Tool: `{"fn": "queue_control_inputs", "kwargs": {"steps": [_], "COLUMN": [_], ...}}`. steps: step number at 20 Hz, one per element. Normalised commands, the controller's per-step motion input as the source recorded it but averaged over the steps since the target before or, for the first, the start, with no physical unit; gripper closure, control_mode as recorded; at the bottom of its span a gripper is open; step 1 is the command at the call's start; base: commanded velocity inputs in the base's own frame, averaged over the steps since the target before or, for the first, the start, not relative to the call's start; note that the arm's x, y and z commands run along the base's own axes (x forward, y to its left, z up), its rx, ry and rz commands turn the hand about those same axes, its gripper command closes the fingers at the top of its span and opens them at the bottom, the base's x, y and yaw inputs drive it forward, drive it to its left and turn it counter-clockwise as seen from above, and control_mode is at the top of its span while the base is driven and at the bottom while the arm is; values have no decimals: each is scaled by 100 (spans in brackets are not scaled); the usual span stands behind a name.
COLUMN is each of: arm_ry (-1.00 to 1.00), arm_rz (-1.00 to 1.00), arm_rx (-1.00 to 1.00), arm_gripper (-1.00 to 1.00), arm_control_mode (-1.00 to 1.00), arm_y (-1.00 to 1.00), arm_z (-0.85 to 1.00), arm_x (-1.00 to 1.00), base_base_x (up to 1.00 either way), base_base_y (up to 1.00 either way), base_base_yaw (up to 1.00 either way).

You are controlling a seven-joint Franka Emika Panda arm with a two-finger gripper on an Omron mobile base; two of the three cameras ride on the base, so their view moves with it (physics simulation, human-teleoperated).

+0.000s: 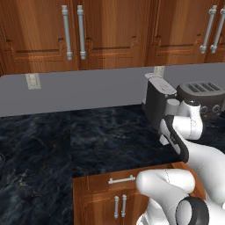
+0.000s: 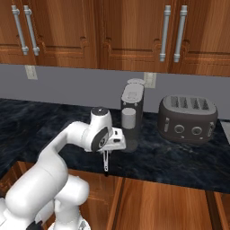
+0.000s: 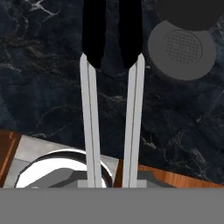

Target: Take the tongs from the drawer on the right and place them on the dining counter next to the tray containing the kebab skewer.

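My gripper [image 2: 106, 152] is empty and partly open, its fingers pointing straight down above the front edge of the black stone worktop [image 2: 170, 161]. Seen from the hand, the gripper's fingers run up the picture as two thin silver arms ending in black tips, over the dark veined stone. The drawer [image 1: 99, 183], reddish-brown with a short silver bar handle [image 1: 122, 179], sits below the worktop edge just left of my arm. The dining counter, the tray and the kebab skewer are out of view.
A dark coffee machine [image 2: 131, 112] stands right behind the gripper, its round grey drip plate [image 3: 181, 50] close to the gripper's fingertips. A grey toaster [image 2: 187, 119] sits further right. Wooden wall cabinets [image 1: 110, 30] hang above the grey backsplash.
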Motion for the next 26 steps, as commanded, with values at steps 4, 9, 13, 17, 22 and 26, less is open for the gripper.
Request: {"fn": "queue_control_inputs", "kwargs": {"steps": [4, 9, 13, 17, 22, 26], "arm_ry": [1, 0, 0, 2, 3, 5], "arm_rz": [0, 0, -3, -5, -4, -4], "arm_rx": [0, 0, 0, 0, 0, 0], "arm_gripper": [100, 100, 100, 100, 100, 100], "arm_control_mode": [-100, -100, -100, -100, -100, -100], "arm_y": [33, 25, 26, 32, 34, 29], "arm_z": [5, 14, 9, 9, 5, 5], "arm_x": [4, 0, 0, 0, 0, 0], "base_base_x": [0, 0, 0, 0, 0, 0], "base_base_y": [0, 0, 0, 0, 0, 0], "base_base_yaw": [0, 0, 0, 0, 0, 0]}}
